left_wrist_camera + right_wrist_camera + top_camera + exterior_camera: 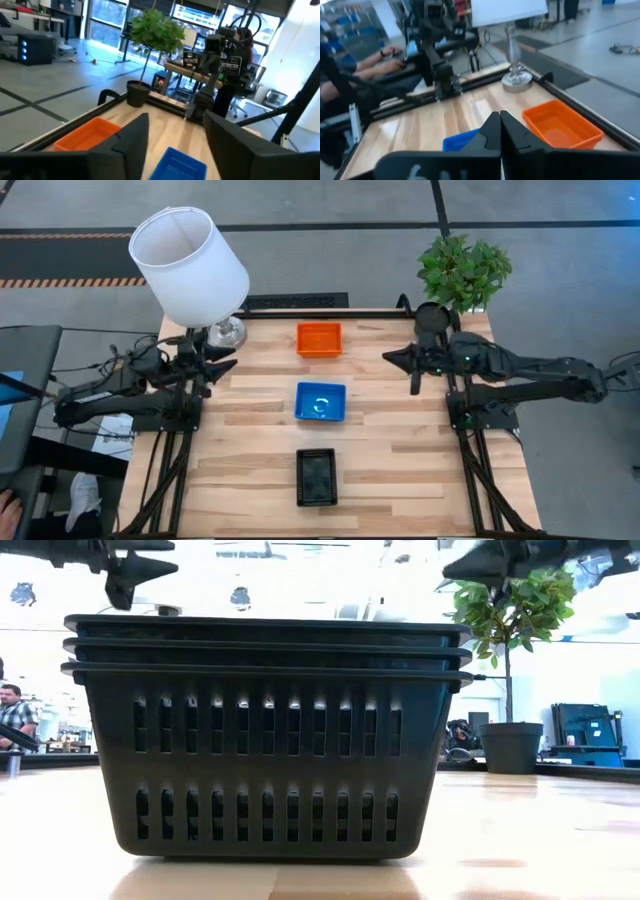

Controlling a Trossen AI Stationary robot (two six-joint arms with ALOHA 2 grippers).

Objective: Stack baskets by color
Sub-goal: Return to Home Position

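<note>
Wooden tabletop [400,470] viewed from overhead, with an open workshop floor around it. The left claw [222,365] hung over the table's left side, fingers about half open and holding nothing. The right claw [395,357] hung over the right side, fingers pressed together, also empty. Both pointed inward at each other.

Three stacks sat in a line between them. The orange baskets [319,339] lay nearly level with both claws. The blue baskets [320,401] sat next in line toward the front edge, and the black baskets [316,477] lay beyond those, well apart from either claw. The low view showed three black rims nested.

A lamp [190,265] stood just behind the left claw and a plant pot [430,313] just behind the right.

I judged the sorting finished, with only the arms left to fold away. A wide swing could clip the lamp or pot, and a dip inward could shove the orange stack.
</note>
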